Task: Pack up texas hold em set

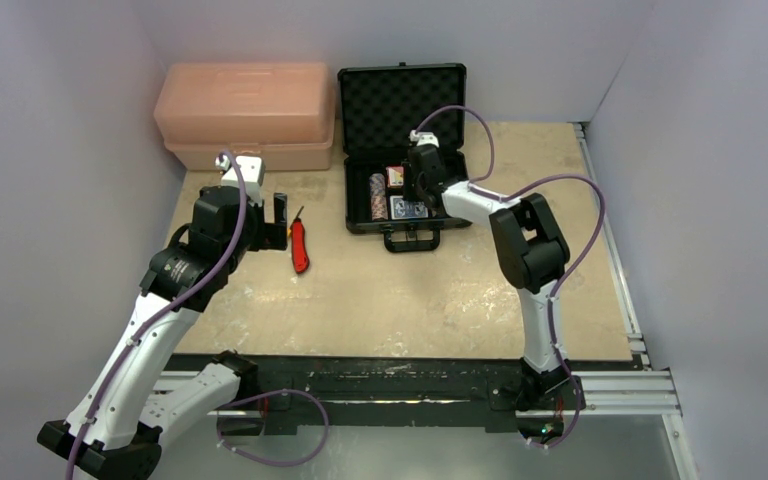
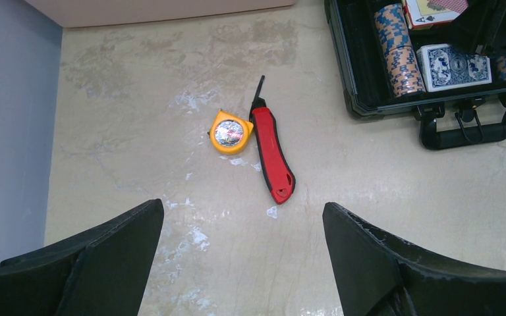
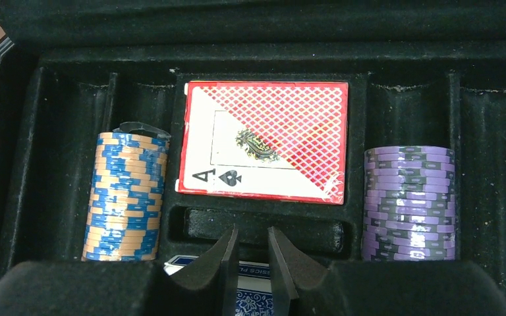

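The black briefcase (image 1: 358, 150) lies open at the back of the table with its foam-lined lid upright. In the right wrist view the tray holds a red card deck (image 3: 263, 141), a blue-and-tan chip stack (image 3: 126, 197) and a purple striped chip stack (image 3: 408, 201). A blue card deck (image 3: 253, 299) lies under my right gripper (image 3: 252, 247). The right gripper (image 1: 422, 190) hovers inside the case, jaws a narrow gap apart and empty. My left gripper (image 1: 280, 215) is wide open and empty over the table, left of the case (image 2: 369, 99).
A red utility knife (image 2: 271, 155) and a yellow tape measure (image 2: 230, 131) lie on the table ahead of the left gripper (image 2: 244, 224). A pink plastic toolbox (image 1: 245, 115) stands at the back left. The case handle (image 2: 468, 125) faces the near side.
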Robot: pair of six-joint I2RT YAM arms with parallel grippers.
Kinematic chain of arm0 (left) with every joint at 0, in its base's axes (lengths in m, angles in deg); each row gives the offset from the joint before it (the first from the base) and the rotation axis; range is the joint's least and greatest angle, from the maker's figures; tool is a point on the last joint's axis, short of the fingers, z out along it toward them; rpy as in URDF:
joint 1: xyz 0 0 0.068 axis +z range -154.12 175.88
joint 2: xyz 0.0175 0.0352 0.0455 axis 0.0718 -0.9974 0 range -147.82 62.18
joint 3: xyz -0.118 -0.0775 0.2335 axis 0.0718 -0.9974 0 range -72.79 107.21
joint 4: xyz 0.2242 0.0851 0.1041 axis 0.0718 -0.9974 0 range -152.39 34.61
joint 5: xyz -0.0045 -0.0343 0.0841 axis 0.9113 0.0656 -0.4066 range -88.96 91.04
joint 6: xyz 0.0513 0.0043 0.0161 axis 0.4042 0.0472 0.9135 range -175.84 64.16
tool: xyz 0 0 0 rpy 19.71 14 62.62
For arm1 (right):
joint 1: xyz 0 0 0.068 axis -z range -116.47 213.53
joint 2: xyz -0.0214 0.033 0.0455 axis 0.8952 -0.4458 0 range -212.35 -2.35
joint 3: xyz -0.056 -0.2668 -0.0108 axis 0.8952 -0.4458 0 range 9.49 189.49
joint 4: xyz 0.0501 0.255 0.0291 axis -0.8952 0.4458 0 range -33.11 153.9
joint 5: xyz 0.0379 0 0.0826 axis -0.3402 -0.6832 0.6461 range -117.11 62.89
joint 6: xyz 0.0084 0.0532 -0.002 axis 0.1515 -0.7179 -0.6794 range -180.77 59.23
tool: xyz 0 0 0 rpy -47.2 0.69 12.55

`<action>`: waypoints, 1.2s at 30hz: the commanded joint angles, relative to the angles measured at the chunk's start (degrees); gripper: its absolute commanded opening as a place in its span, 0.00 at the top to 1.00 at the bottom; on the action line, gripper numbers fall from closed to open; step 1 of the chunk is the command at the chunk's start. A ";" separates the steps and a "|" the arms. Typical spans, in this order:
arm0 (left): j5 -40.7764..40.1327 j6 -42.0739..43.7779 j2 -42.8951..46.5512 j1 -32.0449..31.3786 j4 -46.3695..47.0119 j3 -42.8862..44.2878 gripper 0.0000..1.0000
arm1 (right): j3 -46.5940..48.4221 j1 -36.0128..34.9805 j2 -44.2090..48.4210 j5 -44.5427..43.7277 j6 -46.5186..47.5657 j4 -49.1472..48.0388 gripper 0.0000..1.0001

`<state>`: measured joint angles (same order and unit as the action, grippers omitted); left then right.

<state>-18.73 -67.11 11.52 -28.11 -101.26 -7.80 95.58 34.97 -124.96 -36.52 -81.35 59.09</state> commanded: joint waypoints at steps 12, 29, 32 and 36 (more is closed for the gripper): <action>-0.09 0.63 0.12 0.52 1.90 0.14 0.09 | -2.85 -2.73 1.90 3.33 -1.27 10.82 0.75; -0.53 0.70 0.12 0.52 1.89 0.18 0.09 | 0.40 -2.71 8.39 0.97 -1.89 14.19 0.58; -0.53 0.71 -0.01 0.52 1.89 0.05 0.09 | 0.93 -2.68 7.97 1.01 -2.25 14.24 0.62; -0.58 0.72 -0.10 0.52 1.84 0.05 0.09 | 2.27 -2.73 8.50 0.42 -2.81 14.71 0.66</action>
<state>-18.76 -67.13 11.50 -28.11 -101.26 -7.80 96.04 32.15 -119.34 -35.09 -82.86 73.63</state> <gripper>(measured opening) 0.910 0.356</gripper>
